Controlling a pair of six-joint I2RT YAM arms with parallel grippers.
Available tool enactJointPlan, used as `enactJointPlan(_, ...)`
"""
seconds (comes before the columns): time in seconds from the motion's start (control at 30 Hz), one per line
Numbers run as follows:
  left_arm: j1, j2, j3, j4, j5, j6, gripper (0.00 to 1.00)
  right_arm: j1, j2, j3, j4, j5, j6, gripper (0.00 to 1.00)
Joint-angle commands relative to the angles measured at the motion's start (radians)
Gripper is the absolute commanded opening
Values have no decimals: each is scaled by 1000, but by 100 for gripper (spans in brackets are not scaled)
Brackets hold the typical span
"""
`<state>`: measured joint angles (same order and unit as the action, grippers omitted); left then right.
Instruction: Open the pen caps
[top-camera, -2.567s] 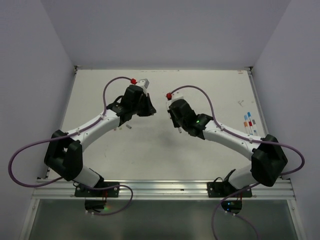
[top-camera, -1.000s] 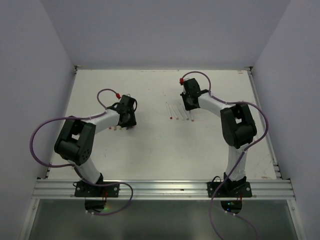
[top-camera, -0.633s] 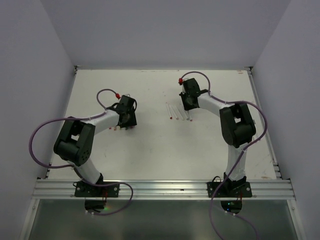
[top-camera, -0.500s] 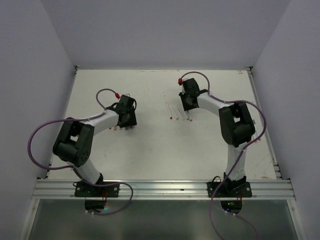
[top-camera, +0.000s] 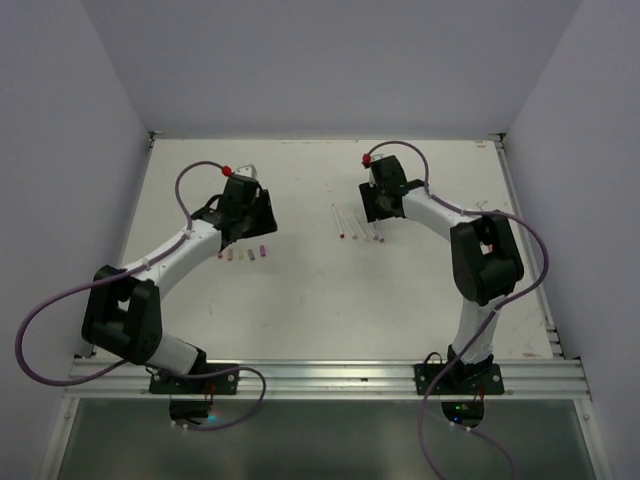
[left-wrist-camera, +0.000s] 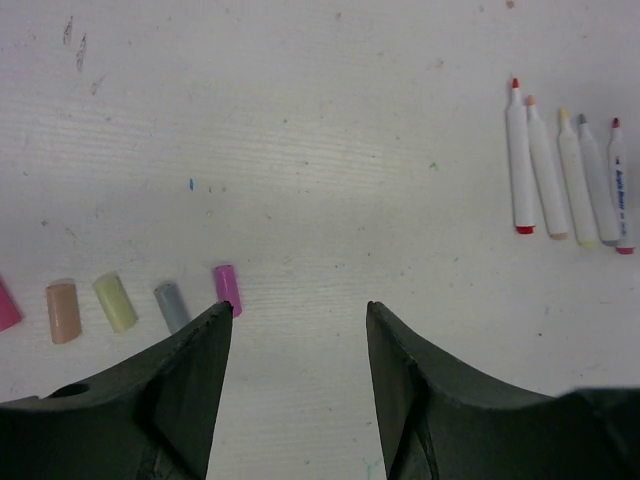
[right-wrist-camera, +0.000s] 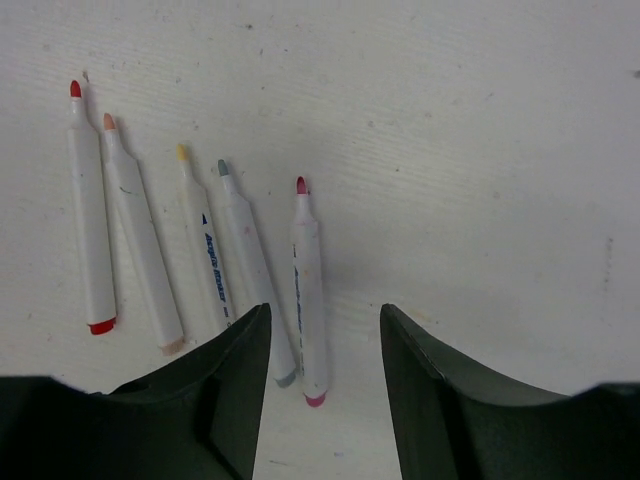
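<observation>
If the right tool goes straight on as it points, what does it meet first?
Probably the pink-tipped pen, lying between the right tool's open jaws; depth unclear, otherwise the table.

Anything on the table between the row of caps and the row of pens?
Nothing: bare, speckled table between the magenta cap and the red-tipped pen, clearest in the left wrist view.

i'm looking down on a white table that's sitting boxed in by plain pale grey walls on three sides. a metal rail is running along its near edge; soft even light is showing faint scuffs.
</observation>
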<state>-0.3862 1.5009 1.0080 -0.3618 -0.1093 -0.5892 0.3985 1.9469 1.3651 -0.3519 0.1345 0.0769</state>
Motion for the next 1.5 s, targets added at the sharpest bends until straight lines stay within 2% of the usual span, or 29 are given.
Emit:
enactJointPlan(0.0, 1, -85, 40, -6, 51, 9, 59, -27, -161, -24, -7, 56, 18, 51)
enactJointPlan(0.13, -37, -171, 6, 35, 66, -9, 63, -84, -281, -92, -45, 86, 24, 57)
enactJointPlan(0.23, -109, -215, -22, 90, 72, -20, 74, -144, -379, -176, -15, 117, -9, 58)
enactJointPlan(0.33, -209, -238, -31, 113, 85, -15, 75, -214, -471, -271, 16, 97, -106, 58)
enactJointPlan(0.4, -259, -260, -58, 170, 146, -15, 75, -268, -520, -323, 34, 93, -152, 59)
enactJointPlan(0.5, -289, -298, -106, 227, 201, -17, 75, -373, -525, -342, 8, 30, -193, 58)
enactJointPlan(0.57, -302, -311, -124, 239, 224, -8, 75, -394, -525, -359, 10, 34, -232, 59)
enactJointPlan(0.7, -327, -349, -164, 260, 264, -26, 75, -559, -517, -406, 22, -18, -278, 58)
enactJointPlan(0.8, -336, -447, -261, 343, 270, -66, 74, -634, -532, -457, 71, -61, -339, 58)
enactJointPlan(0.9, -362, -436, -234, 278, 234, -43, 74, -705, -533, -486, 76, -100, -367, 56)
enactJointPlan(1.0, -402, -423, -250, 320, 266, -49, 74, -753, -533, -506, 77, -102, -391, 55)
enactJointPlan(1.17, -424, -410, -241, 299, 241, -26, 73, -800, -516, -488, 47, -130, -410, 48)
enactJointPlan(1.27, -428, -403, -227, 290, 227, -15, 74, -820, -505, -497, 45, -164, -413, 42)
enactJointPlan(1.3, -428, -401, -223, 281, 211, -14, 73, -820, -500, -500, 50, -170, -414, 37)
enactJointPlan(1.47, -428, -381, -213, 273, 194, -8, 74, -820, -451, -494, 60, -184, -417, 35)
